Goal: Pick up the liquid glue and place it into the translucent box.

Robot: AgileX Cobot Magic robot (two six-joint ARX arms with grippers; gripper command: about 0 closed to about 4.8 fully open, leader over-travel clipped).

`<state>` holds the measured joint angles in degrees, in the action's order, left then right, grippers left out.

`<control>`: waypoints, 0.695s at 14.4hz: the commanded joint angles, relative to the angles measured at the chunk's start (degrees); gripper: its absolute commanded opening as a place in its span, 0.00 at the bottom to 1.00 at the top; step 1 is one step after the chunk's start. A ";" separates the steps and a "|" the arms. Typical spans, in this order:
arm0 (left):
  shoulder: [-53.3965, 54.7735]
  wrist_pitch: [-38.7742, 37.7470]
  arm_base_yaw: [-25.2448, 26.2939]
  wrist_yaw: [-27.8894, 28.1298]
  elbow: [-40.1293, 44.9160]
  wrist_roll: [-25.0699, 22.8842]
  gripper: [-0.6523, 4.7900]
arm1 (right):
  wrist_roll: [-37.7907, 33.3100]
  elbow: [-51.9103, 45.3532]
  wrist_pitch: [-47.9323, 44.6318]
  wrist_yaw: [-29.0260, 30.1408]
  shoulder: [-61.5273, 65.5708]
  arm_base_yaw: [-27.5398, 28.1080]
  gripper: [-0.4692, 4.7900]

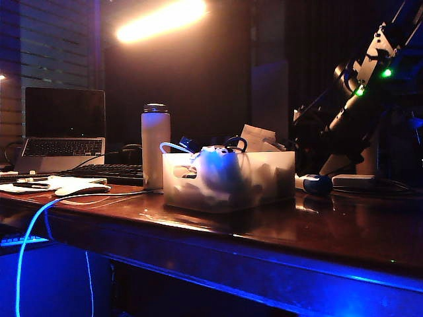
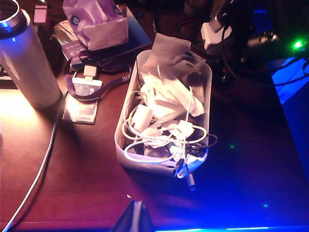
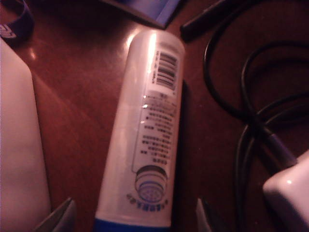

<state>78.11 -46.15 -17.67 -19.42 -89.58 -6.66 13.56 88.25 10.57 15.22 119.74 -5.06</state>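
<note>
The liquid glue (image 3: 145, 130) lies on its side on the dark wooden table, a whitish body with a barcode and a blue end. My right gripper (image 3: 133, 218) is open, one fingertip on each side of the blue end with a gap to both. In the exterior view the glue (image 1: 313, 184) lies just right of the translucent box (image 1: 228, 179), under the right arm (image 1: 357, 99). The box (image 2: 164, 111) is full of white cables and papers. My left gripper (image 2: 135, 218) hovers in front of the box, its tips together, holding nothing.
A tall white flask (image 1: 155, 148) stands left of the box, with a laptop (image 1: 63, 129) and keyboard (image 1: 109, 173) behind. Black cables (image 3: 251, 106) and a white adapter (image 3: 289, 191) lie beside the glue. A tissue pack (image 2: 96, 21) and lanyard card (image 2: 84, 92) sit near the box.
</note>
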 commanded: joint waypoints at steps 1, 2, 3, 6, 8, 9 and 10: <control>-0.22 0.33 -0.02 -0.33 -0.22 0.00 0.11 | -0.07 0.20 -1.27 0.15 1.11 -0.07 0.71; -0.22 0.33 -0.02 -0.37 -0.22 0.02 0.11 | -0.07 0.22 -1.40 0.15 1.70 -0.07 0.71; -0.22 0.31 -0.02 -0.35 -0.22 0.02 0.11 | -0.07 0.22 -1.38 0.17 2.32 -0.07 0.71; -0.22 -0.09 -0.02 -0.33 -0.22 0.00 0.11 | -0.55 0.20 -1.51 0.13 3.02 -0.20 0.68; -0.22 -0.09 -0.02 -0.33 -0.22 0.00 0.11 | -1.40 0.20 -1.81 -0.28 3.02 -0.20 0.49; -0.22 -0.09 -0.02 -0.33 -0.22 0.00 0.11 | -1.42 0.20 -1.81 -0.26 3.02 -0.20 0.34; -0.22 -0.09 -0.02 -0.33 -0.22 0.00 0.11 | -1.42 0.20 -1.81 -0.26 3.02 -0.22 0.29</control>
<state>78.11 -46.52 -17.67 -19.44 -89.60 -6.66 12.45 88.31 9.32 15.05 123.07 -5.21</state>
